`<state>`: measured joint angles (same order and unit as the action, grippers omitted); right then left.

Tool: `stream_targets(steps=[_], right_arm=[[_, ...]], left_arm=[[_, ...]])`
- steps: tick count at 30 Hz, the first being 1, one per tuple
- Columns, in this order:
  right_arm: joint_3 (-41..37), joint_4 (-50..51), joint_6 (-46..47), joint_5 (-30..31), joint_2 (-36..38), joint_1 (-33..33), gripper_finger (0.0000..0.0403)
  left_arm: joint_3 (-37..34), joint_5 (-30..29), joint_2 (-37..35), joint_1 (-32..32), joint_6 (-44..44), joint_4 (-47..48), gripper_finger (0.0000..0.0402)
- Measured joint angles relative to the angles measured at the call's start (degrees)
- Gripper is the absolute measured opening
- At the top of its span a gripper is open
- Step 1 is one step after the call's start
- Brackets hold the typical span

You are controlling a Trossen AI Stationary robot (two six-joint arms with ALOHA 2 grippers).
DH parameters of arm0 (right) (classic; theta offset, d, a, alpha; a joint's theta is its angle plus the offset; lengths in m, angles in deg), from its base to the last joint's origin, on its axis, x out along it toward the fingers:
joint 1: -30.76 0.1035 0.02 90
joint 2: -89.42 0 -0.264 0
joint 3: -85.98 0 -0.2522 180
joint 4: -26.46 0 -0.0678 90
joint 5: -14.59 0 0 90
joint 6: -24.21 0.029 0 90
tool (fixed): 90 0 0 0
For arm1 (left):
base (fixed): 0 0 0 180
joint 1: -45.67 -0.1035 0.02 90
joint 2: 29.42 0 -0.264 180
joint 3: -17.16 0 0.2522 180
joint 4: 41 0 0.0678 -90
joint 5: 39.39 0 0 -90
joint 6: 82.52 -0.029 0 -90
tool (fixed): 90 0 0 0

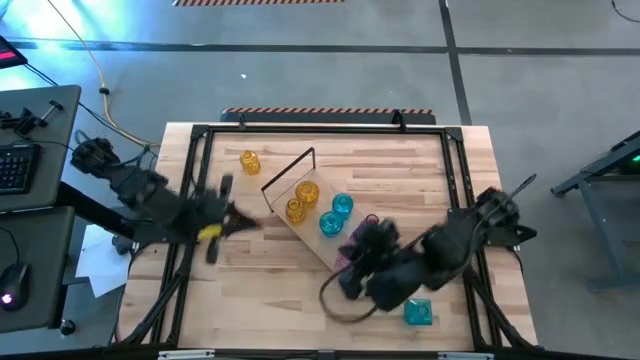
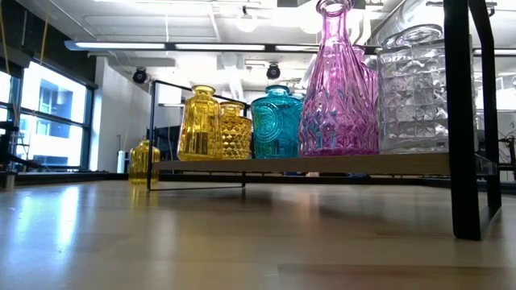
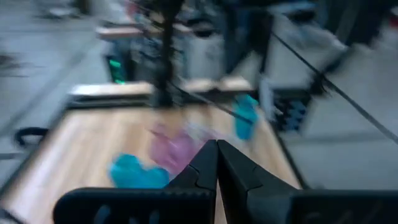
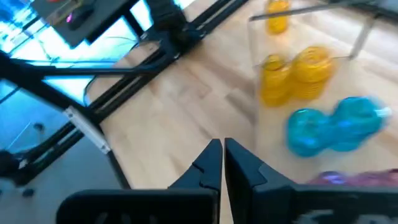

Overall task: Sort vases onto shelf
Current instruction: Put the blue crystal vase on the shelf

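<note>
On the slatted worktop the shelf carries vases grouped by colour, while the left gripper and right gripper, jaws together and empty, are moving.

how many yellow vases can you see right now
3 yellow vases: two side by side on the shelf, the larger one and a smaller one, and a third standing alone on the tabletop beyond the shelf. No more are hidden under the right arm.

Bright, even overhead light fills the scene. In the low view, ceiling strips and a window at the left glare, and the vases glow translucent, casting soft shadows on the table. Both wrist views are smeared with motion blur.
</note>
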<state>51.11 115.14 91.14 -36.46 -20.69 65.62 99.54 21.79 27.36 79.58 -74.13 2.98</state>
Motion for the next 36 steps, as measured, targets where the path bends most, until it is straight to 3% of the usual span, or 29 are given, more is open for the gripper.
stream_targets(steps=[2, 6, 11, 15, 19, 27, 32, 36], right_arm=[[-1.1, 3.2, -0.6, 1.6, 2.9, -0.7, 0.0], [-1.3, 14.3, 1.9, 4.9, 6.7, -1.0, 0.0], [-3.8, 14.9, -0.4, 6.4, 12.5, 0.6, 0.0], [-8.9, 15.1, -0.1, 7.8, 17.0, 2.5, 0.0], [-19.2, 15.1, 3.7, 7.2, 23.4, 2.8, 0.0], [-42.8, 14.8, 15.6, -7.0, 37.2, 4.4, 0.0], [-49.7, 11.4, 20.3, -20.0, 42.8, 7.9, 0.0], [-52.9, 8.4, 23.4, -28.5, 42.9, 10.9, 0.0]], left_arm=[[0.0, 1.0, -0.1, -5.8, -1.2, -1.5, 0.0], [0.0, 8.8, 0.0, -18.5, -2.0, 0.7, 0.0], [0.0, 10.4, -2.9, -31.3, 0.8, 13.5, 0.0], [-0.1, 8.7, -7.3, -37.8, 3.8, 25.4, 0.0], [-3.0, 8.7, -15.2, -40.0, 6.8, 28.6, 0.0], [-11.1, 11.6, -32.6, -39.9, 19.2, 28.3, 0.0], [-13.1, 13.3, -37.4, -39.9, 20.5, 25.7, 0.0], [-13.5, 12.4, -37.7, -39.9, 20.0, 25.5, 0.0]])
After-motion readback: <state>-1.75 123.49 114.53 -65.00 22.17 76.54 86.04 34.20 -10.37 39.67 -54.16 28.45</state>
